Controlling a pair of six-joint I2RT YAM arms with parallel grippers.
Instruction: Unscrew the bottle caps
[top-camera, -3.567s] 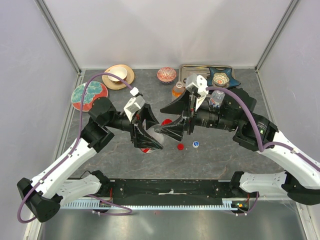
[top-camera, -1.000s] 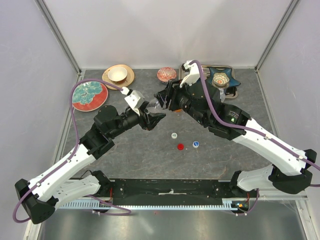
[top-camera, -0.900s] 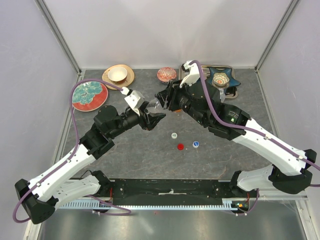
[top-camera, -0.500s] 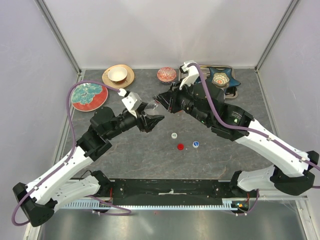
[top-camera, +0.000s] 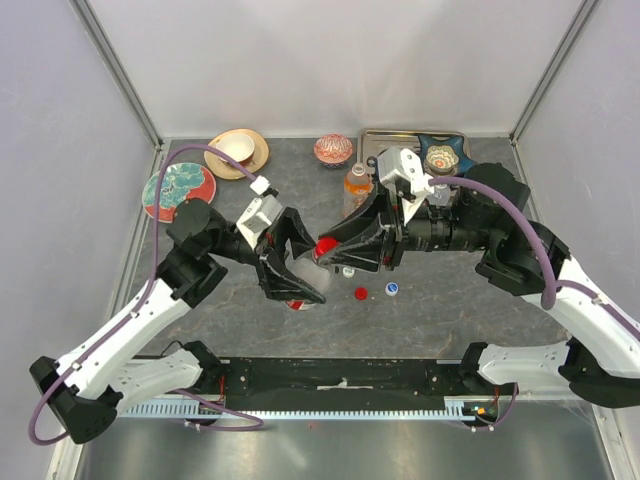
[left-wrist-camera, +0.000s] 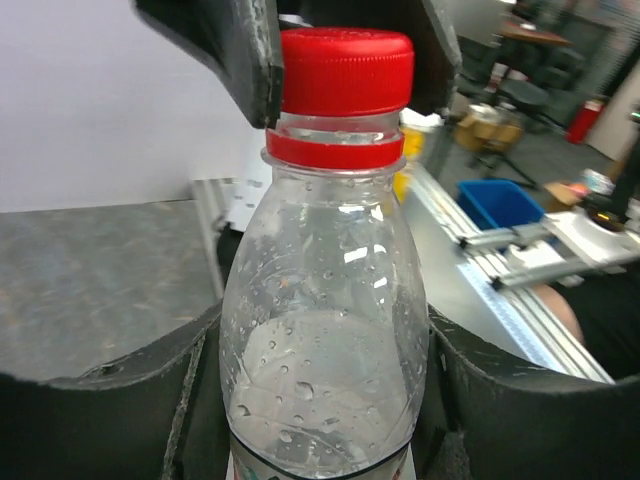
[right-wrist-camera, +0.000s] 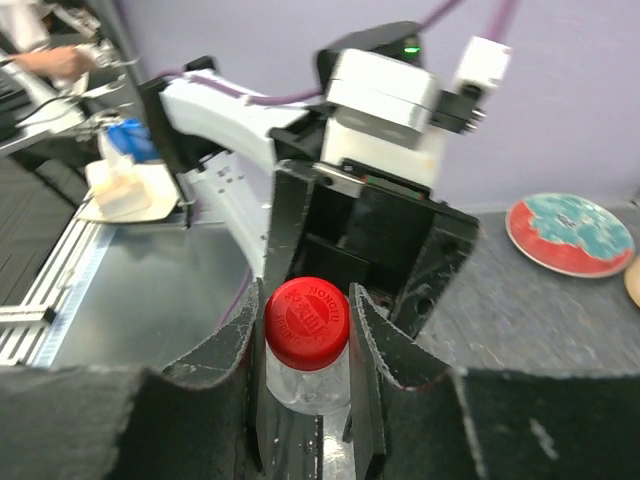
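Over the middle of the tabletop (top-camera: 430, 310), a clear bottle (left-wrist-camera: 325, 330) is clamped at its body by the left pincer (top-camera: 305, 268), its red cap (left-wrist-camera: 345, 70) gripped by the right pincer (right-wrist-camera: 307, 325).

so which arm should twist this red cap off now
Right. The right gripper is closed on the red cap, so it probably only has to twist. The left gripper is shut on the bottle lower down, which braces it.
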